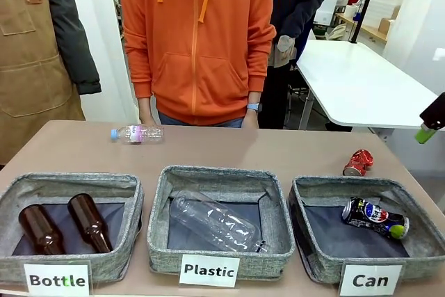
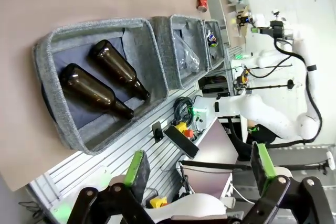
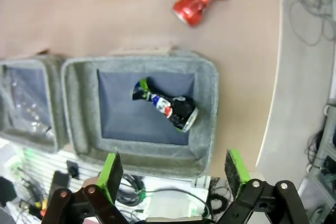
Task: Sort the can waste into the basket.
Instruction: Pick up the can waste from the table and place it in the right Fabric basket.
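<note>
You are seeing the black can [image 1: 375, 218] lying inside the Can basket [image 1: 345, 184], while the crushed red can [image 1: 358, 163] is resting on the table [image 1: 278, 147] just beyond its far rim. Your right gripper [image 3: 172, 167] is hovering above that basket with its fingers spread wide and empty (the left gripper [image 2: 199, 162] is gaping too, near the Bottle basket [image 2: 89, 26]).
</note>
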{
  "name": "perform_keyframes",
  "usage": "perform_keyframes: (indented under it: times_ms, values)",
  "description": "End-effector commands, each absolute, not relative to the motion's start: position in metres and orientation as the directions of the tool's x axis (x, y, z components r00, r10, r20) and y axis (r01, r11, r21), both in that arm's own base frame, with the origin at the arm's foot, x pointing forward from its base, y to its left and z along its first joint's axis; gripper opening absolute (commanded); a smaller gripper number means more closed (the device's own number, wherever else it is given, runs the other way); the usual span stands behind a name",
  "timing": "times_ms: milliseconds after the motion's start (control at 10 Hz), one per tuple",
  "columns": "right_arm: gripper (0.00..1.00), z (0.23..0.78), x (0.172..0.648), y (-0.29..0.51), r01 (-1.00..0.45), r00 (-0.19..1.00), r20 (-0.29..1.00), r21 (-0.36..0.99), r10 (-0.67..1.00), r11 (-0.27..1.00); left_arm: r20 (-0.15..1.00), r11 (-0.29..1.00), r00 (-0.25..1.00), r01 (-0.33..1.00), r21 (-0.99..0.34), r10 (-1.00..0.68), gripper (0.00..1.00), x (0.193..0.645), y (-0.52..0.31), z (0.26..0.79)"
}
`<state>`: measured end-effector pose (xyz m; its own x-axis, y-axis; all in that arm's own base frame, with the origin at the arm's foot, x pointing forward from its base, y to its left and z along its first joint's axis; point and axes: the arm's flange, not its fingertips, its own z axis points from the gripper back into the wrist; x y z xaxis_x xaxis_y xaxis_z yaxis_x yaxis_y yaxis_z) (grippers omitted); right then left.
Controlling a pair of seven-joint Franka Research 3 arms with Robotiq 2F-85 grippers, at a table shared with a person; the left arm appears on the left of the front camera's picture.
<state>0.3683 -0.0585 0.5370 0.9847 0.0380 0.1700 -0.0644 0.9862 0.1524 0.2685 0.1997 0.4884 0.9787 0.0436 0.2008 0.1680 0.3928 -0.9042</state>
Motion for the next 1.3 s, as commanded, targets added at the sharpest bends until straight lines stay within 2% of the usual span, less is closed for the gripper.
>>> perform_keyframes:
  times_ms: [0, 100, 200, 300, 700, 800, 1200]
  values:
    - [1.0, 0.534, 0.372, -0.054, -0.056, 0.985, 0.167, 0.145, 0.031, 0.988, 0.212, 0.39, 0.977, 0.183, -0.902, 0.032, 1.0, 0.267, 0.201, 0.489]
    - [1.0, 0.534, 0.373, -0.045, 0.017, 0.997, 0.07, 0.084, -0.023, 0.996, 0.212, 0.39, 0.977, 0.183, -0.902, 0.032, 1.0, 0.267, 0.201, 0.489]
    - [1.0, 0.53, 0.402, -0.038, 0.061, 0.998, -0.027, 0.071, -0.059, 0.996, 0.212, 0.39, 0.977, 0.183, -0.902, 0.032, 1.0, 0.267, 0.201, 0.489]
    - [1.0, 0.523, 0.438, -0.041, 0.055, 0.998, -0.03, 0.064, -0.053, 0.996, 0.212, 0.39, 0.977, 0.183, -0.902, 0.032, 1.0, 0.267, 0.201, 0.489]
    - [1.0, 0.469, 0.543, -0.041, 0.222, 0.974, -0.05, 0.058, -0.219, 0.973, 0.212, 0.39, 0.977, 0.183, -0.902, 0.032, 1.0, 0.267, 0.201, 0.489]
    - [1.0, 0.45, 0.555, -0.042, 0.258, 0.964, -0.094, 0.094, -0.25, 0.961, 0.212, 0.39, 0.977, 0.183, -0.902, 0.032, 1.0, 0.267, 0.201, 0.489]
    - [1.0, 0.407, 0.571, -0.052, 0.302, 0.953, -0.032, 0.069, -0.301, 0.951, 0.212, 0.39, 0.977, 0.183, -0.902, 0.032, 1.0, 0.267, 0.201, 0.489]
